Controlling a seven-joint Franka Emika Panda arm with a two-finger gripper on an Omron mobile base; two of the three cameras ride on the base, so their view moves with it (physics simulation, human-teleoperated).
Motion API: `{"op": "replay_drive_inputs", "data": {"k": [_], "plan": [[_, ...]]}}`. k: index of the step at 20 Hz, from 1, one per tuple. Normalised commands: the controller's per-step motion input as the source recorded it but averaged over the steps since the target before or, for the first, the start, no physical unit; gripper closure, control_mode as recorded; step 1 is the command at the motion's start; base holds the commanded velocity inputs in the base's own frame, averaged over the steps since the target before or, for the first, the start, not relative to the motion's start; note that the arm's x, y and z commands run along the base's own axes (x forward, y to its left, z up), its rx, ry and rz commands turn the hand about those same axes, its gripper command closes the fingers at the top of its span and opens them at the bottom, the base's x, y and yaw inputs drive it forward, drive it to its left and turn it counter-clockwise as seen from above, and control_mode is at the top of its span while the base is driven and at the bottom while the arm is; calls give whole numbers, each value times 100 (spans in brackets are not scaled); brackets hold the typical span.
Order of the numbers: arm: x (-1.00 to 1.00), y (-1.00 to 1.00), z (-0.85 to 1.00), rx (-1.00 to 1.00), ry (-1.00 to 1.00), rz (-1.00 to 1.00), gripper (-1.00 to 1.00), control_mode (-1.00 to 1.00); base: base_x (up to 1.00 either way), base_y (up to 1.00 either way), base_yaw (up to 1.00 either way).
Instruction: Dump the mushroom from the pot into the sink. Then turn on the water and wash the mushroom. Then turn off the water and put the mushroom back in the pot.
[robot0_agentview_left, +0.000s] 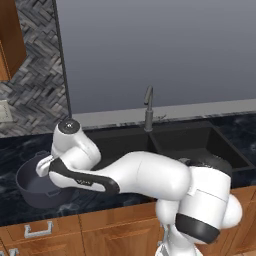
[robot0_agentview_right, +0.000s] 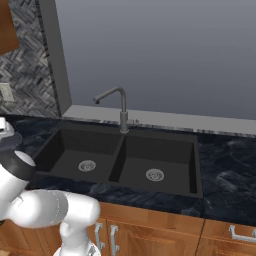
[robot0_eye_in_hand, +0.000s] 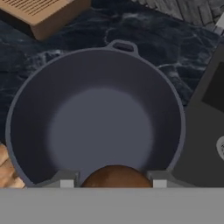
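Gripper (robot0_eye_in_hand: 113, 180), half-spread around the brown mushroom (robot0_eye_in_hand: 116, 176) at the frame's lower centre above the pot (robot0_eye_in_hand: 94, 127), risks dropping it into the pot if the pinch slips.

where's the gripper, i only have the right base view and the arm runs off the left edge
Observer: In the hand view the gripper hangs over the pot, looking straight down into it.
Operator: is it holding anything
Observer: Yes, the brown cap of the mushroom sits between its finger tips, apparently gripped.
Operator: and where's the pot standing
Observer: The left base view shows it upright on the counter, just left of the sink.
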Motion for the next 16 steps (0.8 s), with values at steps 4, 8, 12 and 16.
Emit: {"op": "replay_drive_inputs", "data": {"k": [4, 8, 12, 16], "plan": [[19, 29, -31, 0, 3, 2, 100, -100, 0, 0, 0], [33, 20, -28, 0, 2, 1, 100, -100, 0, 0, 0], [31, 15, -32, 0, 2, 0, 100, -100, 0, 0, 0], [29, 21, -25, 0, 2, 0, 100, -100, 0, 0, 0]]}}
